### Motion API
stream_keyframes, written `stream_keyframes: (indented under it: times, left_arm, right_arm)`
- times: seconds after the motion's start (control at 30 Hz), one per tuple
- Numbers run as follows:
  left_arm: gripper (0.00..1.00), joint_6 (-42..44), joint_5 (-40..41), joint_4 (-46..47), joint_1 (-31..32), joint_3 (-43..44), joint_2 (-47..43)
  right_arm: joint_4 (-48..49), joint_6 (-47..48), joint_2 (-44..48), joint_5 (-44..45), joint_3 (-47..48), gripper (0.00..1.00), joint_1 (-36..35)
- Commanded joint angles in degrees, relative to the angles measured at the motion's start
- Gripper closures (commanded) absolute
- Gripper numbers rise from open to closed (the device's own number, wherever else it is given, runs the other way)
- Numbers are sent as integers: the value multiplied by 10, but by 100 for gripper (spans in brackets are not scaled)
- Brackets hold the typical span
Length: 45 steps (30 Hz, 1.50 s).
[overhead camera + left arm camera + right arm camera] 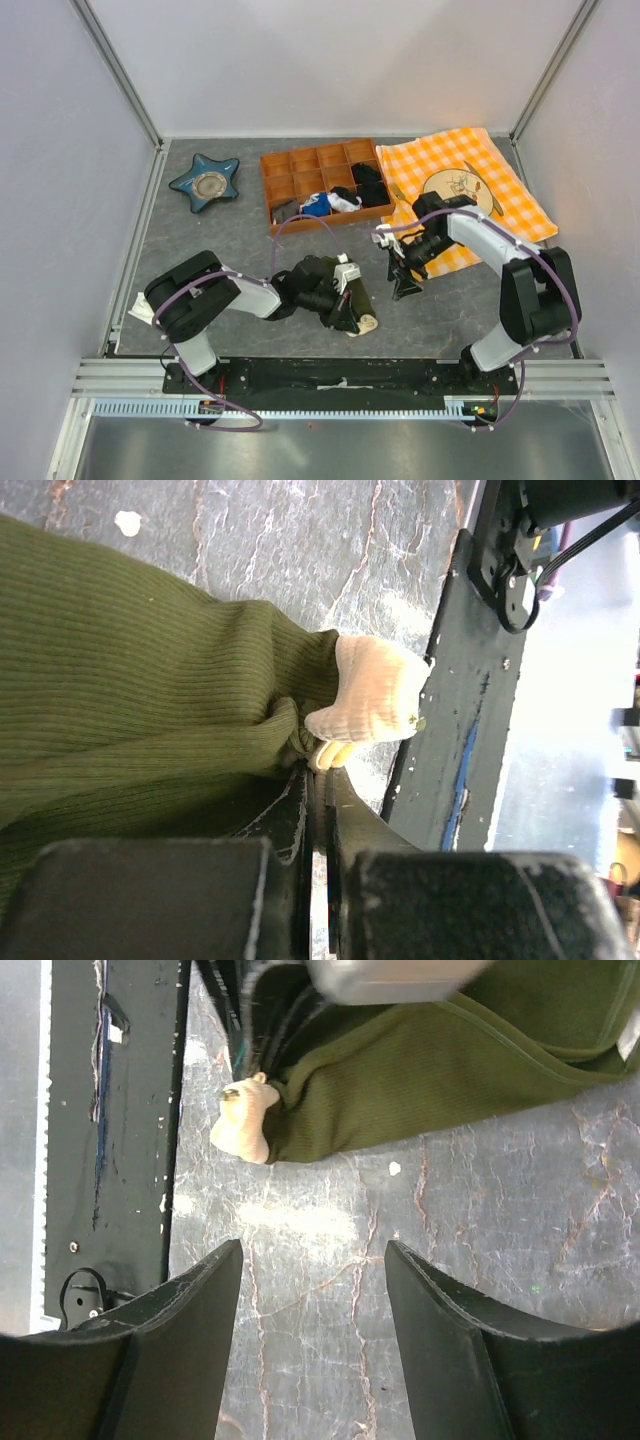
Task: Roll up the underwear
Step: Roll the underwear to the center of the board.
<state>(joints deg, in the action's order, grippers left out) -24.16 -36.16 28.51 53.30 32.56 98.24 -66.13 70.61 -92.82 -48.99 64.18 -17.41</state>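
The left tool (318, 785) is clamped on the underwear (150, 680). Its fingers are together on a small bunched fold of olive cloth right at their tips, and the cream waistband (372, 695) puffs out just beyond them. The rest of the garment spreads away to one side of that tool, lying on the desk (300, 540). The right tool (313, 1255) is apart and holds nothing. It hovers over bare desk, with the garment's edge just ahead of its fingertips and not touching them.

The bite looks shallow. If the left tool turns or pulls to start the roll, the fold may slide out of it. Nothing pins the far end of the cloth, so it could drag along as a lump or wind up loose and crooked. The two tools are close together, so the right one could knock the left as it moves in to help.
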Motion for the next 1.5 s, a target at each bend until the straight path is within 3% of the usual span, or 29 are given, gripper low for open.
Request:
stream_keyframes:
  times: [0.0, 0.1, 0.33, 0.73, 1.27, 1.47]
  left_arm:
    - [98, -65, -40, 14, -28, -15, 46]
    - [98, -105, -65, 38, -52, -24, 67]
    - [98, -222, -118, 141, -102, -38, 125]
    - [98, -287, -124, 202, -120, -44, 166]
    - [97, -307, -112, 236, -126, -55, 162]
    - [88, -315, -98, 238, -128, -59, 140]
  right_arm:
    - [42, 78, 66, -51, -57, 34, -4]
    - [72, 113, 115, -46, -94, 34, -31]
    - [264, 0, 228, 75, -180, 32, -179]
    - [350, -58, 195, 192, -216, 35, -320]
    - [420, -91, 114, 289, -236, 37, -359]
    - [423, -99, 68, 304, -231, 50, -363]
